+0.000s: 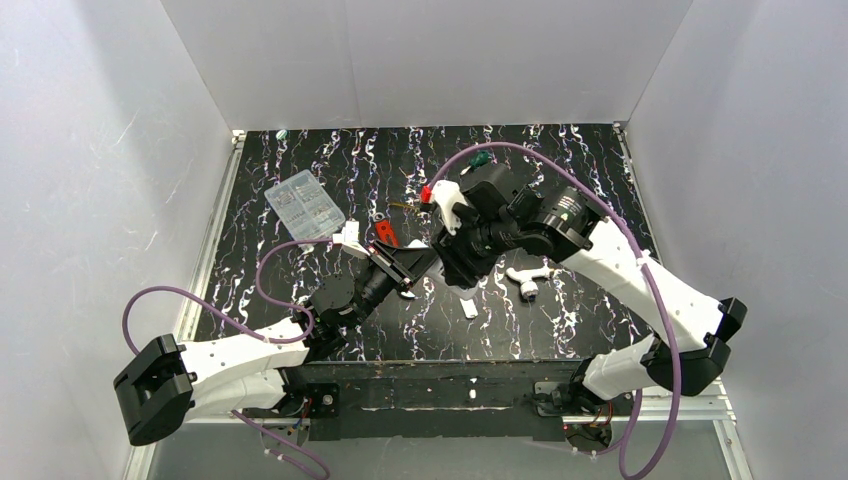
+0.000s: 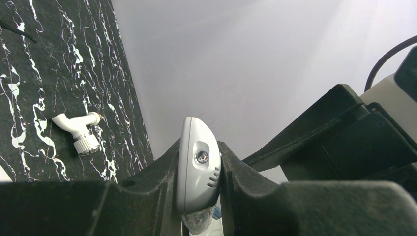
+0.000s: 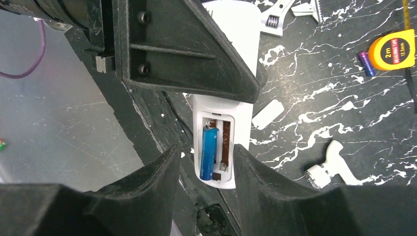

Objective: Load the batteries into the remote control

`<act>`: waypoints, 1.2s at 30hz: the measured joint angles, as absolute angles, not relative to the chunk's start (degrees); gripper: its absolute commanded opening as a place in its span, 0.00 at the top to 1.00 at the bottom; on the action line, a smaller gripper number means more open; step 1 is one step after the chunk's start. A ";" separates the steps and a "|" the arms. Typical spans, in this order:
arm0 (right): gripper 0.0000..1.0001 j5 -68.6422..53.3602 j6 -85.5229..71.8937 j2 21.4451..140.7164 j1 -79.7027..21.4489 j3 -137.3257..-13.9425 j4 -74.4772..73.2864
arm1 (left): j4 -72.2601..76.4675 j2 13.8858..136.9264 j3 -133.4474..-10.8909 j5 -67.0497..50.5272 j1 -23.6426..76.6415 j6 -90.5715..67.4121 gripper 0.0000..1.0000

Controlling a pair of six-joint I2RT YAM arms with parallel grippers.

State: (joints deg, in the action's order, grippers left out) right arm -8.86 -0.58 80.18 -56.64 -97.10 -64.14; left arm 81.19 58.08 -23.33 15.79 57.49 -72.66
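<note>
My left gripper [image 2: 199, 169] is shut on the white remote control [image 2: 196, 162] and holds it on edge above the table. In the right wrist view the remote control [image 3: 243, 123] shows its open battery bay. One blue battery [image 3: 209, 152] lies in the left slot; the right slot shows only a brown strip. My right gripper [image 3: 205, 147] is open and empty, its fingers either side of the remote's bay end. A second, purplish-blue battery [image 3: 366, 63] lies on the table by a yellow tape measure [image 3: 392, 49]. In the top view both grippers meet at mid-table: left [image 1: 408, 268], right [image 1: 455, 268].
A small white cover plate [image 3: 268, 114] lies on the table near the remote; it also shows in the top view [image 1: 468, 308]. A white angled fitting [image 1: 525, 280] lies to the right. A clear parts box [image 1: 303, 205] stands back left. A wrench [image 3: 278, 19] is nearby.
</note>
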 measured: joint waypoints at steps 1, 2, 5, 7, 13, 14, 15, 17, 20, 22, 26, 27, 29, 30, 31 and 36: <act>0.48 -8.62 -0.21 79.96 -56.64 -97.08 -64.10 | 81.19 58.08 -23.33 15.79 57.49 -72.66 1.00; 0.48 -8.47 0.30 79.64 -56.64 -97.06 -64.05 | 81.19 58.08 -23.33 15.79 57.49 -72.66 1.00; 0.49 -8.29 2.48 76.62 -56.64 -95.00 -62.19 | 81.17 58.08 -23.33 15.79 57.49 -72.69 1.00; 0.49 -8.82 4.86 72.05 -56.64 -91.09 -59.92 | 81.14 58.08 -23.33 15.77 57.49 -72.71 1.00; 0.56 -14.61 16.21 54.26 -56.64 -75.00 -51.09 | 81.10 58.06 -23.33 15.66 57.49 -73.06 1.00; 0.57 -15.94 19.00 51.42 -56.64 -72.31 -49.60 | 81.08 58.04 -23.33 15.64 57.49 -73.12 1.00; 0.58 -16.75 21.50 48.99 -56.64 -69.97 -48.27 | 80.95 57.95 -23.33 15.62 57.49 -73.19 1.00; 0.58 -17.34 25.26 45.45 -56.69 -66.78 -46.19 | 80.38 57.43 -23.27 15.51 57.49 -73.54 1.00; 0.58 -18.79 31.27 43.11 -56.69 -65.78 -45.12 | 79.00 56.07 -23.05 15.18 57.49 -74.26 1.00; 0.59 -20.12 34.54 43.11 -56.69 -65.78 -44.86 | 77.54 54.85 -22.90 14.92 57.49 -74.83 1.00; 0.63 -23.38 40.64 44.27 -56.64 -65.78 -45.36 | 74.52 51.94 -22.85 14.35 57.49 -75.77 1.00; 0.63 -24.18 41.52 44.60 -56.53 -65.78 -45.41 | 73.82 51.27 -22.83 14.33 57.49 -75.96 1.00; 0.64 -26.33 43.97 45.63 -56.01 -65.95 -45.69 | 72.55 50.30 -22.83 14.15 57.49 -76.31 1.00; 0.64 -27.51 44.95 46.26 -55.53 -66.26 -46.22 | 71.90 49.91 -22.83 14.06 57.49 -76.51 1.00; 0.64 -28.86 45.91 47.05 -54.89 -66.85 -46.78 | 71.31 49.63 -22.83 13.98 57.49 -76.71 1.00; 0.63 -36.27 49.56 51.88 -50.30 -71.11 -48.51 | 69.01 49.25 -22.83 13.15 57.49 -77.47 1.00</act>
State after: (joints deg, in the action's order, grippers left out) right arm -36.27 49.56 51.88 -50.30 -71.11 -48.51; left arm 69.01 49.25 -22.83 13.15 57.49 -77.47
